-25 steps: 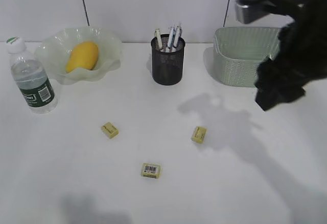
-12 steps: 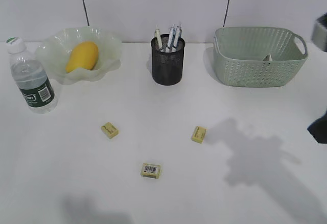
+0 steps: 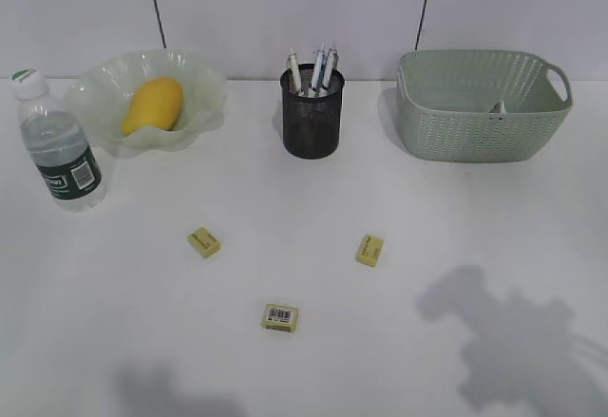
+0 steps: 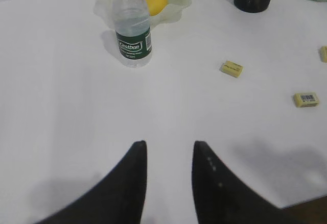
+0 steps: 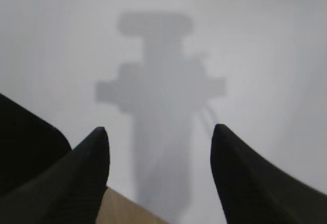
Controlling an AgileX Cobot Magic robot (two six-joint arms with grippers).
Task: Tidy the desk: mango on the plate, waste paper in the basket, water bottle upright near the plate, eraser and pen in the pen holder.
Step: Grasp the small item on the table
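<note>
The mango lies on the ruffled green plate at the back left. The water bottle stands upright beside the plate; it also shows in the left wrist view. The black pen holder holds several pens. A bit of the waste paper shows inside the basket. Three yellow erasers lie on the desk. My left gripper is open and empty above the near desk. My right gripper is open and empty over bare desk. Neither arm shows in the exterior view.
The desk ends at a grey wall at the back. The right arm's shadow falls on the front right. In the right wrist view a brown floor strip marks the desk's edge.
The right arm has drawn back from over the basket and left the exterior view to the right; its shadow slid to the front right. The objects have not moved.
</note>
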